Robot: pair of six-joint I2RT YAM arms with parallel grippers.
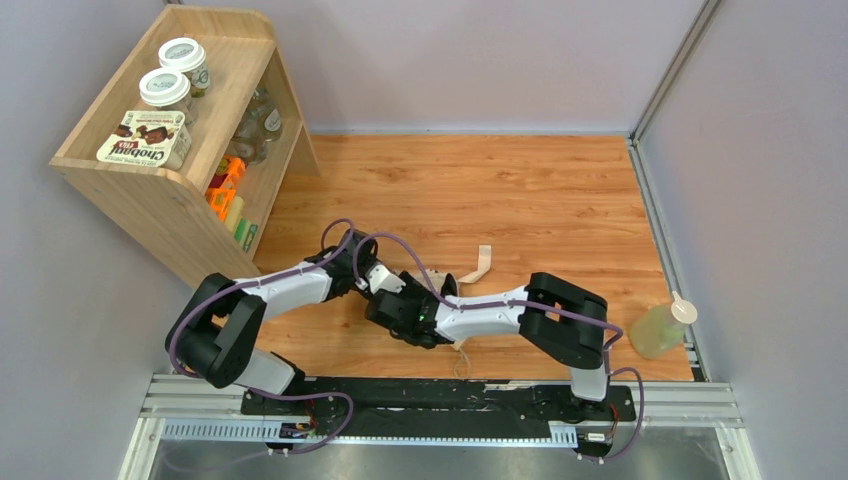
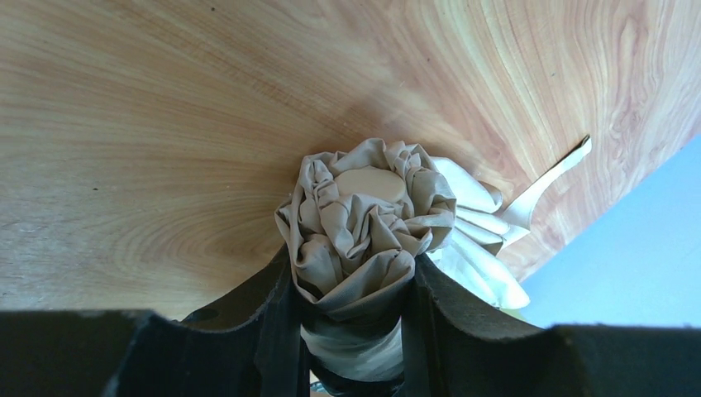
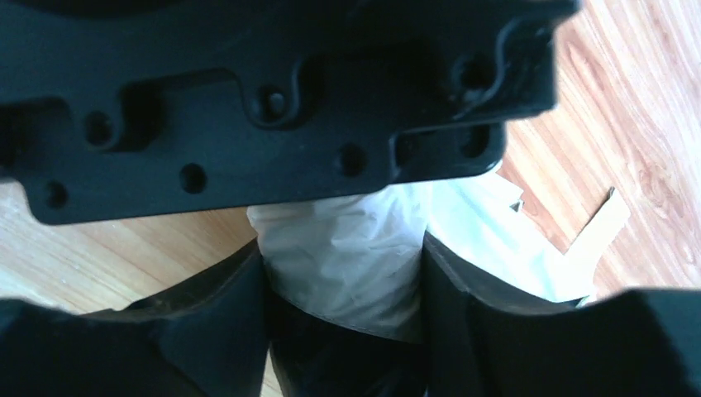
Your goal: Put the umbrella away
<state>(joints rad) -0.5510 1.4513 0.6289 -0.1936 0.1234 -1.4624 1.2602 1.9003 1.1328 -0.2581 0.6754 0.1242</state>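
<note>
Umbrella (image 1: 446, 284) lies folded on the near middle of the wooden table (image 1: 520, 190), just beyond the black rail at the near edge, with both arms bent in over it. Bare board runs from it to the back wall and out to the right edge. On the left, the room is cut short by a wooden shelf unit (image 1: 170, 200) standing at an angle in the far-left corner.

The left wrist view shows the canopy end on: pale beige fabric bunched in crumpled folds around a flat round cap, with whiter pleats spilling to the right. A thin closing strap (image 1: 483, 265) trails loose across the board on the far-right side of the bundle.

The left gripper (image 2: 351, 331) is clamped on the umbrella, its black fingers (image 2: 277, 318) pressing the fabric from both sides. The right gripper (image 3: 343, 285) is still closing on the bundle, pale cloth filling the gap between its fingers (image 3: 450, 310). A black part of the other arm sits close in front of its camera.

Two white-lidded jars (image 1: 165, 88) and a Chobani box (image 1: 145, 138) sit on top of the shelf unit. A bottle (image 1: 658, 330) of pale yellow liquid stands at the right edge of the table, near the right arm's elbow and well apart from the umbrella.
</note>
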